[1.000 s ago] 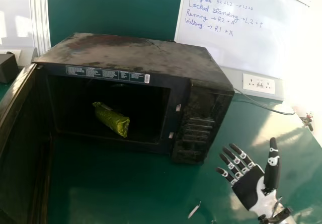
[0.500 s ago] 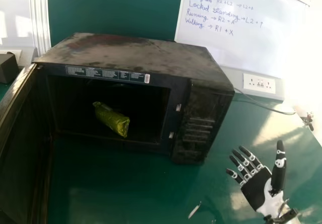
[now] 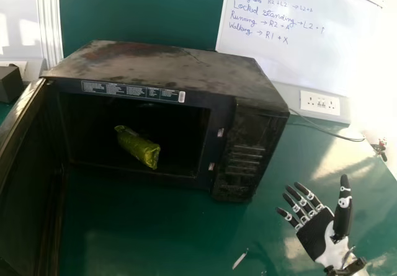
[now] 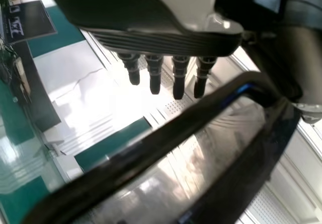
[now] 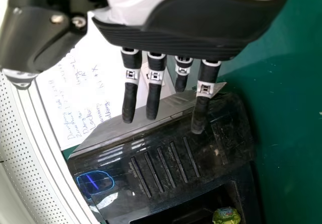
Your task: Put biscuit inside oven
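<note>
The right hand (image 3: 315, 234) has moved its fingers slightly away from the oven (image 3: 167, 68).

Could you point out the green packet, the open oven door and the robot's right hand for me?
Green packet (image 3: 138, 147): head view, middle of its wrapper.
Oven door (image 3: 28, 183): head view, its inner face.
Right hand (image 3: 315, 234): head view, on the palm.

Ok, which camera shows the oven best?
The head view: the oven shows with its open door, cavity and front panel. The right wrist view shows the panel and part of the cavity; the left wrist view, apparently the door.
</note>
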{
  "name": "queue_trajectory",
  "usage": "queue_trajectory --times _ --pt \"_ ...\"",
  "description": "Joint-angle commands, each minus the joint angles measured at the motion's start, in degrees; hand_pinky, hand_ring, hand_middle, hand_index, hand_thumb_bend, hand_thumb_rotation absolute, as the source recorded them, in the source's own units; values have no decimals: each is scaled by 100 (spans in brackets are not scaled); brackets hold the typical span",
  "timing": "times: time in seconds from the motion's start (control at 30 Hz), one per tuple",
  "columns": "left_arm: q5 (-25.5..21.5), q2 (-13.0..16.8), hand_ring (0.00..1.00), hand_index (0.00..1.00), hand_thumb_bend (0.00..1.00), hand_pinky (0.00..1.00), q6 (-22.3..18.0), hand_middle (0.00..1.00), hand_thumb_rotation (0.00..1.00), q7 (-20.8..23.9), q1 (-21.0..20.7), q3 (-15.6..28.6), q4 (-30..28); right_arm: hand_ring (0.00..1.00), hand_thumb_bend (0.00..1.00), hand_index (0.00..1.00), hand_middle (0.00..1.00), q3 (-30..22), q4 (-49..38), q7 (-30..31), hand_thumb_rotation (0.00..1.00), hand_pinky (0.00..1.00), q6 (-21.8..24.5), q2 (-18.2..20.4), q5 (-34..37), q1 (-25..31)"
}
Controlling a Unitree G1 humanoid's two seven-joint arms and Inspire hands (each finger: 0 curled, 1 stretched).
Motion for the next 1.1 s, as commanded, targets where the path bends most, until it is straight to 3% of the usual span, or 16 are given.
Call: queue_trajectory --times 0.0,0.5,0.63,0.8,1.07 --pt "163 -106 100 96 83 100 2 100 98 -15 17 123 -110 75 100 68 78 -8 33 -33 43 61 27 59 -8 -4" --pt "956 -388 100 96 84 100 -256 100 98 63 -388 912 -135 74 99 68 78 14 44 -28 44 63 67 91 -6 -14" --pt "1159 -391 100 95 84 100 -54 100 97 44 -286 939 -301 77 100 68 79 41 52 11 48 63 34 109 -27 -22" --pt "1275 -317 100 96 83 100 164 100 98 28 -70 819 -541 79 100 73 83 47 33 -26 45 66 65 138 6 -21" --pt "1848 -373 100 95 84 100 418 100 98 0 -56 1142 -947 85 99 76 87 90 76 -44 51 72 42 175 -66 -56"
